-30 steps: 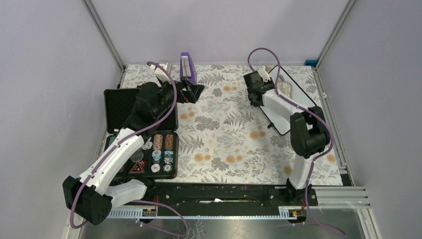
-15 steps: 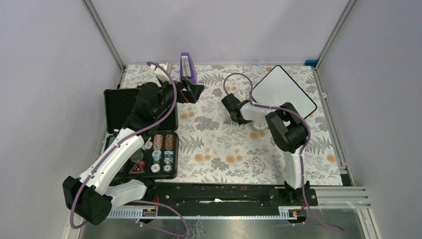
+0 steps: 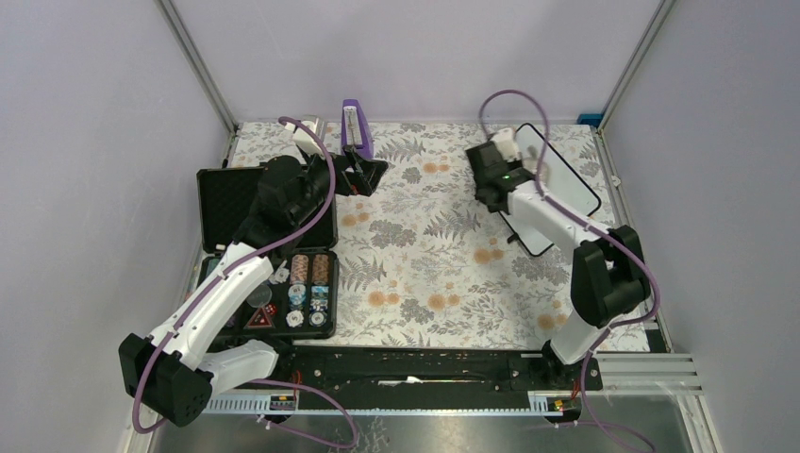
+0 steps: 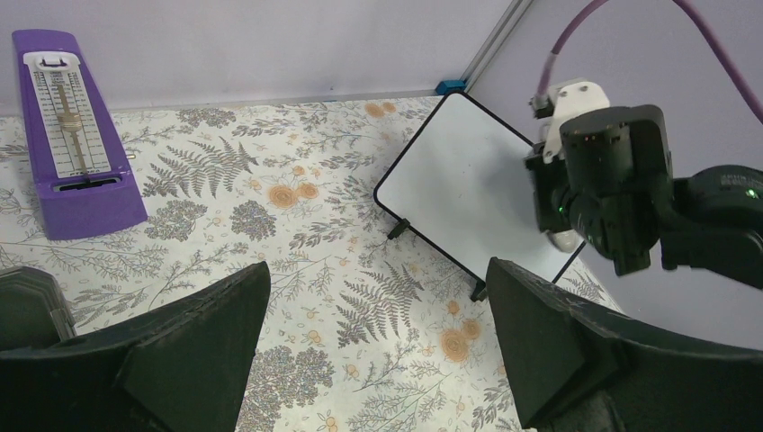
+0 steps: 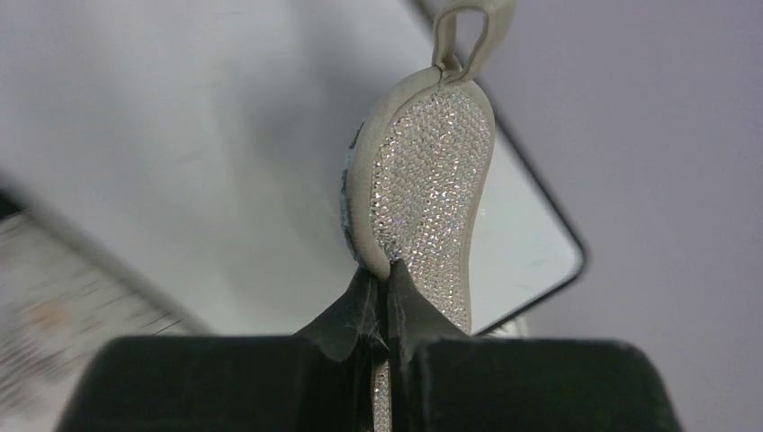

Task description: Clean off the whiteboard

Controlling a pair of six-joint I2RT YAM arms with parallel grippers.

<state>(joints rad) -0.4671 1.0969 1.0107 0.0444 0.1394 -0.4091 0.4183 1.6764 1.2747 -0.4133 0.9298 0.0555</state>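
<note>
Right hand point(image 5: 387, 274), pinching a silvery oval pad point(image 5: 432, 180), hovers over the whiteboard point(image 5: 180, 135).

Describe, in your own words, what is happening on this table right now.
The right gripper is shut on a silvery oval pad and holds it against or just over the whiteboard at the far right; contact cannot be told. The board's visible part looks blank. The left gripper hangs open and empty near the purple metronome, taking no part.

Whiteboard point(image 4: 459, 184) — purple metronome point(image 4: 67, 135) well apart
</note>
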